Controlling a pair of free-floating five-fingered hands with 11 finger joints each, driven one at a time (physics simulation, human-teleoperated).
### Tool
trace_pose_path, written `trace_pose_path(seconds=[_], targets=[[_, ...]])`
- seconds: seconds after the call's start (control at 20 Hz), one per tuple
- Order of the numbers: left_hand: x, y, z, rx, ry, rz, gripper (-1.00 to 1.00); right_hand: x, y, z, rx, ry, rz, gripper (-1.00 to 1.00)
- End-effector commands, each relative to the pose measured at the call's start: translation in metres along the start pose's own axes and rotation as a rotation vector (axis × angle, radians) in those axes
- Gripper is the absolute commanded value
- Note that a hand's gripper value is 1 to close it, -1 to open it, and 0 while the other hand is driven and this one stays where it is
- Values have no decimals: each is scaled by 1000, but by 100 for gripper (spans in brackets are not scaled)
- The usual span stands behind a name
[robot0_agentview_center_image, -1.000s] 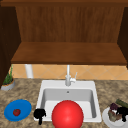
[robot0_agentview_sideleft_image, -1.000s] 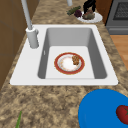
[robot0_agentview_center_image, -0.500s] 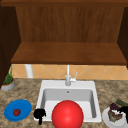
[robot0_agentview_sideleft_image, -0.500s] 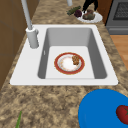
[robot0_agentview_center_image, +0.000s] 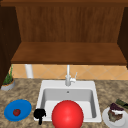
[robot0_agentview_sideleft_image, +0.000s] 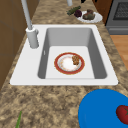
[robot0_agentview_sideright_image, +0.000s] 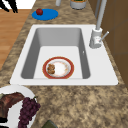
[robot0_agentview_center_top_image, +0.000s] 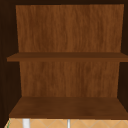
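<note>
Unmoved left hand, fingers curled.

The left robot hand is showing as a flat, matte black shape, human-like in outline, with a rounded palm mass and slim dark fingers; it is ending cleanly with no arm, sleeve or cable joining it. No screws, seams or markings are standing out on its surface. It is appearing over the sink's front left corner.
</note>
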Motion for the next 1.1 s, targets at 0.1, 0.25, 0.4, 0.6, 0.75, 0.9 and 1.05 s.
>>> trace_pose_path(seconds=[0.1, 0.25, 0.4, 0.6, 0.75, 0.9, 1.05], targets=[[0, 0, 0, 0, 0, 0, 0, -19, -8, -11, -48, 76, -14, -100], [0, 0, 0, 0, 0, 0, 0, -21, -7, -25, -38, 128, -20, -100], [0, 0, 0, 0, 0, 0, 0, -27, -3, -47, -23, 174, -13, -100], [0, 0, 0, 0, 0, 0, 0, -32, -1, -70, -33, 240, -1, -100], [0, 0, 0, 0, 0, 0, 0, -32, 3, -81, -12, 307, -13, -100], [0, 0, 0, 0, 0, 0, 0, -37, 1, -104, -14, 322, 4, -100], [0, 0, 0, 0, 0, 0, 0, -42, 5, -129, -10, 336, 14, -100]])
